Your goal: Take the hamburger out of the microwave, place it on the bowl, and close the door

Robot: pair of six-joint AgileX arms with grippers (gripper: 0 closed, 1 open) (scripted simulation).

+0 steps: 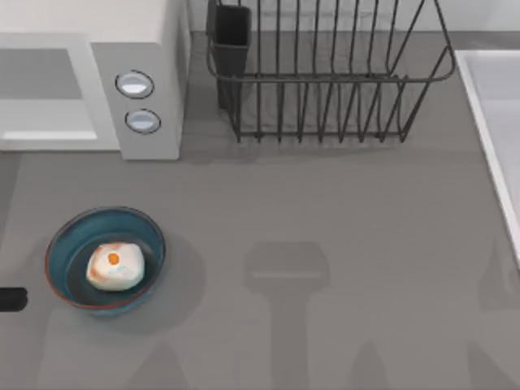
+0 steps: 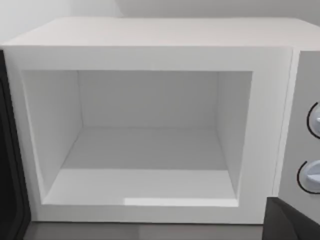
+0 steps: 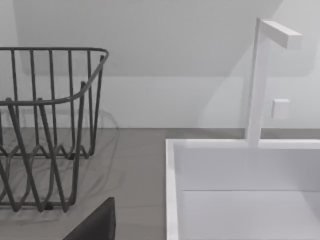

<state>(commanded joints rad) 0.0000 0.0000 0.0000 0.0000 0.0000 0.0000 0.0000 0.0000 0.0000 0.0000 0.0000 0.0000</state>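
The hamburger [image 1: 114, 266], a whitish lump with an orange dot, lies inside the blue-teal bowl [image 1: 67, 240] at the table's front left. The white microwave [image 1: 138, 32] stands at the back left, its two knobs [image 1: 135, 84] facing forward. In the left wrist view the microwave's cavity [image 2: 150, 150] stands open and empty, and a dark panel [image 2: 10, 165] beside the opening looks like the swung-out door. A dark part of my left gripper [image 2: 292, 220] shows in front of the microwave, and a black stub of it [image 1: 10, 299] sits left of the bowl. A dark part of my right gripper [image 3: 95, 225] shows low near the rack.
A black wire dish rack [image 1: 325, 73] with a dark cup holder [image 1: 231, 36] stands right of the microwave. A white sink basin [image 1: 496, 122] with a white tap [image 3: 260, 75] lines the table's right side. Grey tabletop [image 1: 325, 227] spreads across the middle and front.
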